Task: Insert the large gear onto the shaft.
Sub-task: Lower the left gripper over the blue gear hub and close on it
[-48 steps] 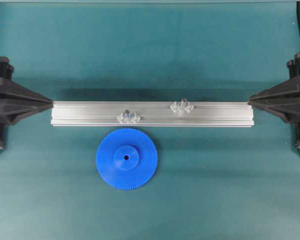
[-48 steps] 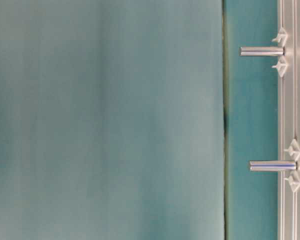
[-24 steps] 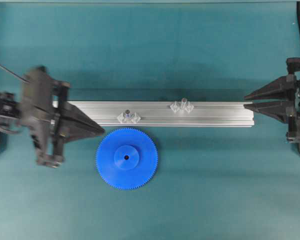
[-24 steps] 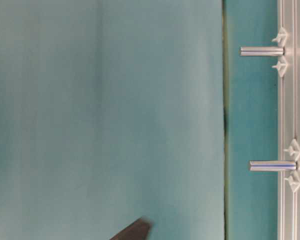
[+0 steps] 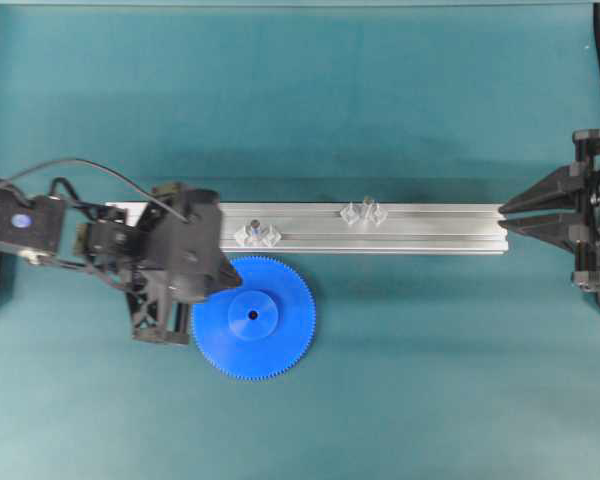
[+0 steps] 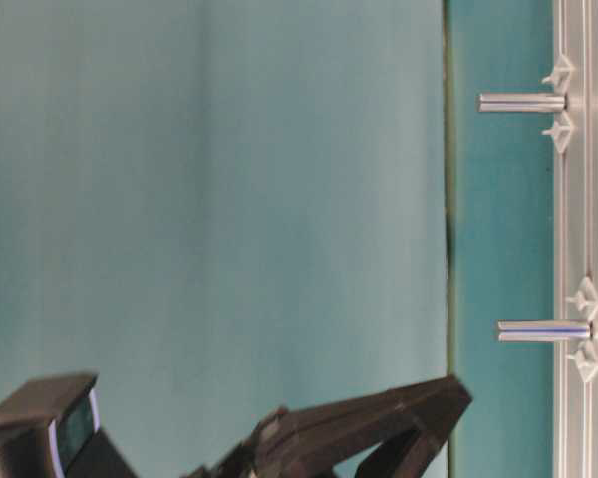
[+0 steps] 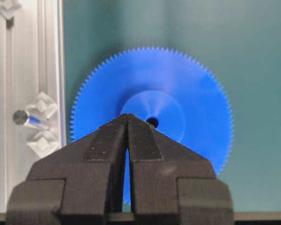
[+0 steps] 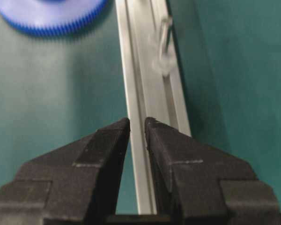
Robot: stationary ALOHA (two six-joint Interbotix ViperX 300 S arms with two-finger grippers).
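Now left hand (image 7: 128,117), closed, hovers over large gear (image 5: 270,345).

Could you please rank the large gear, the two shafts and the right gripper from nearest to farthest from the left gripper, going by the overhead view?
1. The large gear: right under the left gripper, at its rim.
2. The nearer shaft: just beyond on the rail.
3. The other shaft: further right along the rail.
4. The right gripper: at the rail's far right end.

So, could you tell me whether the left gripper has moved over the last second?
Yes. In the overhead view the left gripper has travelled rightward from the aluminium rail's left end to the large gear's left edge.
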